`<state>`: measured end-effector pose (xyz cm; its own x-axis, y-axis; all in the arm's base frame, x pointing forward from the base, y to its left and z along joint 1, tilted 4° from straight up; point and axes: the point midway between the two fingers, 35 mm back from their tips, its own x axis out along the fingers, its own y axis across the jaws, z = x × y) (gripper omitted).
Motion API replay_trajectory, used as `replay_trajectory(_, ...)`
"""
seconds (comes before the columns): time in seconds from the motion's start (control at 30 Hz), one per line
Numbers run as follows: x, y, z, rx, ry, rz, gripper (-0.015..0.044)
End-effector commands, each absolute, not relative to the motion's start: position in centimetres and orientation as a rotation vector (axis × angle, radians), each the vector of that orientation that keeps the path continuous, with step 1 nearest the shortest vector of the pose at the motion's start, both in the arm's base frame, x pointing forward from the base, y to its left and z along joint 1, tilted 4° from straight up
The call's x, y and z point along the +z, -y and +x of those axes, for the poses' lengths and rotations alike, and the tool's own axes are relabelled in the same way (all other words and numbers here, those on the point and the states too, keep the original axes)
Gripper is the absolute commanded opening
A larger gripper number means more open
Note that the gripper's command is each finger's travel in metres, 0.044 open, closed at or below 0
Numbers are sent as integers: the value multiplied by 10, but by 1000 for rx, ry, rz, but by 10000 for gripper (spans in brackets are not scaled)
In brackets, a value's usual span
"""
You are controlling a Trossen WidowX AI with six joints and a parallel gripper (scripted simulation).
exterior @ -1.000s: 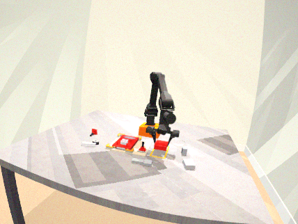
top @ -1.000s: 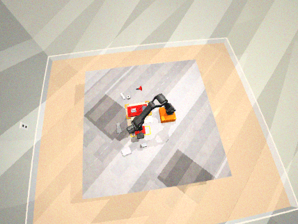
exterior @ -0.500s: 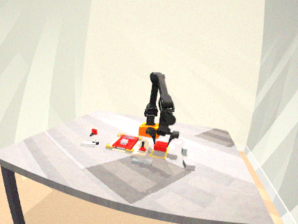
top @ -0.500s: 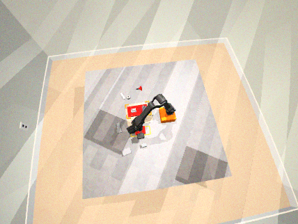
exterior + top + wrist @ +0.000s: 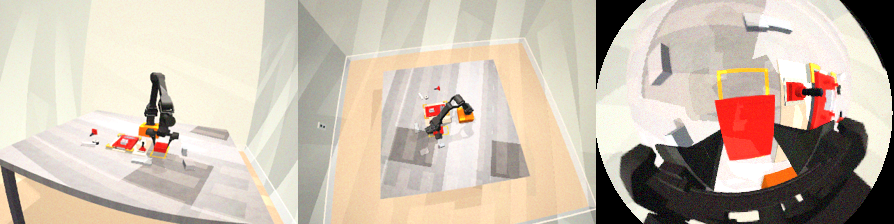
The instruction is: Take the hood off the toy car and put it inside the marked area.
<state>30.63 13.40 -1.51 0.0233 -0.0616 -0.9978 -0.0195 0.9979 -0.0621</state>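
Grey table (image 5: 69,163), tan floor (image 5: 361,104), pale walls (image 5: 209,52)

claw (image 5: 437,133) fingertips hidden (top view)

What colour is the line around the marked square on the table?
Yellow. The marked area's outline shows best in the wrist view, just beyond the red hood.

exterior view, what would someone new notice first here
The black arm stands tall mid-table, bent down over a yellow-outlined marked area. Its end effector is shut on a bright red hood, which hangs right over that outline. Just to the left sits the red toy car with yellow corners, and an orange block shows at the arm's foot.
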Motion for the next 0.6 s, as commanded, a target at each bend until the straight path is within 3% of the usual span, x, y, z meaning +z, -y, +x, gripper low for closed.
replay_trajectory(0.0,-18,-133,306,-31,-1550,-74,0)
replay_trajectory(0.57,-27,-132,306,-32,-1550,-74,0)
